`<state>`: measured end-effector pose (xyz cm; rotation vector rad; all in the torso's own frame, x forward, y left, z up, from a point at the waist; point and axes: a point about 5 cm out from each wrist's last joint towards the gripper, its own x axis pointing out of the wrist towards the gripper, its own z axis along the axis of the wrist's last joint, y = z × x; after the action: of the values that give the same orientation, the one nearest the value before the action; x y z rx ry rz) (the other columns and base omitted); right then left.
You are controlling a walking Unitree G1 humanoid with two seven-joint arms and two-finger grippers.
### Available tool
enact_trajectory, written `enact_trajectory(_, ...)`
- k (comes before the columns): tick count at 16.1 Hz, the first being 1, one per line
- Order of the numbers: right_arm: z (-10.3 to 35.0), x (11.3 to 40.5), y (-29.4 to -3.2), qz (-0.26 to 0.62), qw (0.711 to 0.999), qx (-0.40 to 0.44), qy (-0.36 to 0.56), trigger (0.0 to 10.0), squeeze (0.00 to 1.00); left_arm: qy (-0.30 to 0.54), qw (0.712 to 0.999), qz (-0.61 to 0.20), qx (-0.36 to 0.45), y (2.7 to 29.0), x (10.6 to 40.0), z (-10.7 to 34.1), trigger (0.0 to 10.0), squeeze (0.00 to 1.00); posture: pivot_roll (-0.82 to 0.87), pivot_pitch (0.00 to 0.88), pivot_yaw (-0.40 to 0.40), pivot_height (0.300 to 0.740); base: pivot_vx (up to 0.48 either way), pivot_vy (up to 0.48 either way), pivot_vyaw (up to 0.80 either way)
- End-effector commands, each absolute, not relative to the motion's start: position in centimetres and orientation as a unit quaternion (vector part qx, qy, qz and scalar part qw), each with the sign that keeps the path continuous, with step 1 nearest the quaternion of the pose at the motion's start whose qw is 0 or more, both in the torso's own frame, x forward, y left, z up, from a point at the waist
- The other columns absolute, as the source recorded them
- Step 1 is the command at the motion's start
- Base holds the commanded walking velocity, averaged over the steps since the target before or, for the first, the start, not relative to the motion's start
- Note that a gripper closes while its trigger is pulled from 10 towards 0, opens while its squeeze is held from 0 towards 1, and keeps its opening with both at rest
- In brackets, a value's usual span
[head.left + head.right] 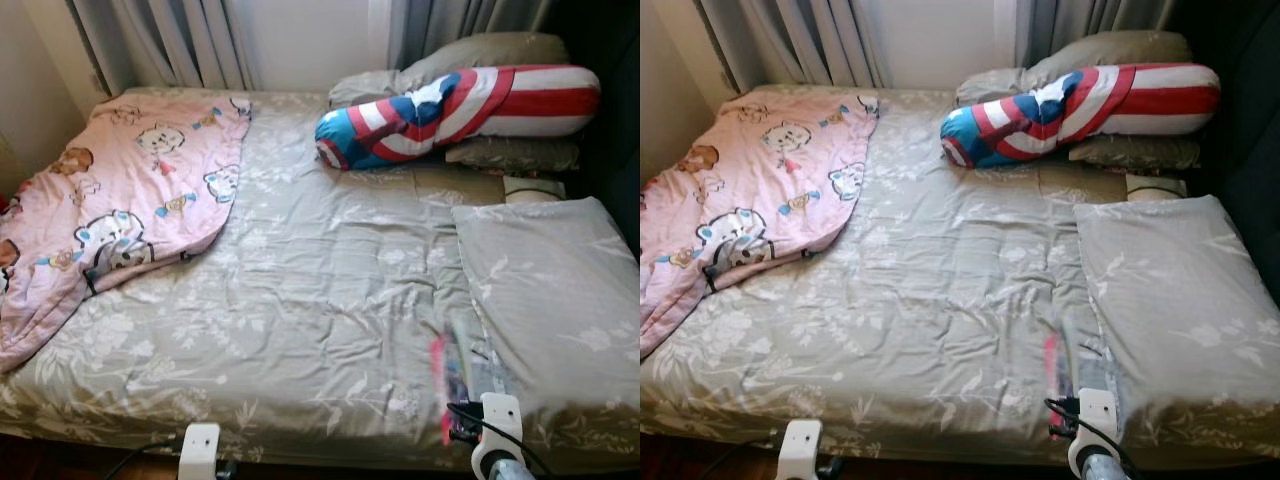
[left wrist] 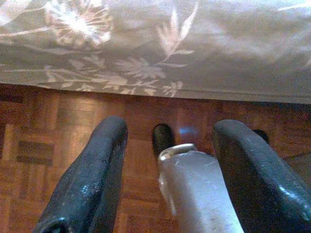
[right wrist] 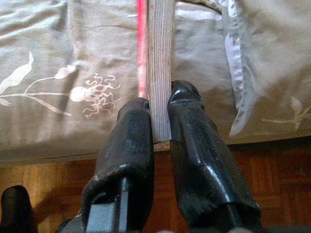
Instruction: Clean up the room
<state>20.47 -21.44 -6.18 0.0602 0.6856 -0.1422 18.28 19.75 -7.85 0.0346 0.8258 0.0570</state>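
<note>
From the head views, a thin book with a pink cover (image 1: 447, 385) is seen at the near edge of the grey floral-sheeted bed (image 1: 300, 300), beside a grey pillow (image 1: 550, 300). In the right wrist view, the right gripper (image 3: 160, 114) is pinched on the book's page edge — a shallow hold from which it could slip. In the left wrist view, the left gripper (image 2: 167, 145) is spread, idle over the parquet floor (image 2: 58, 131).

Open sheet is lying mid-bed (image 1: 330, 290); pink blanket (image 1: 120, 200), pillow (image 1: 550, 300) and striped bolster (image 1: 460, 110) are flanking it.
</note>
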Motion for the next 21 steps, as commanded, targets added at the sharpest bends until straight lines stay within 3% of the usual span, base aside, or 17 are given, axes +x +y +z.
enact_trajectory(1,-5.8,21.08,-21.21,-0.067,0.944,0.032,0.32,10.0,0.0,0.41,0.911,0.032,0.02,20.28,17.88,-8.0,10.0,0.0,0.01,0.116,-0.012,0.74,0.0,0.0,0.0)
enact_trajectory(11,-5.81,21.09,-21.26,-0.07,0.943,0.034,0.323,10.0,0.0,0.408,0.912,0.025,0.023,19.98,17.96,-8.0,10.0,0.0,0.01,0.118,-0.016,0.74,0.181,0.0,0.0)
enact_trajectory(21,-5.75,21.02,-21.23,-0.086,0.945,0.072,0.307,10.0,0.0,0.405,0.914,0.024,0.019,20.03,17.72,-8.05,10.0,0.0,0.01,0.122,-0.016,0.74,0.0,0.0,0.0)
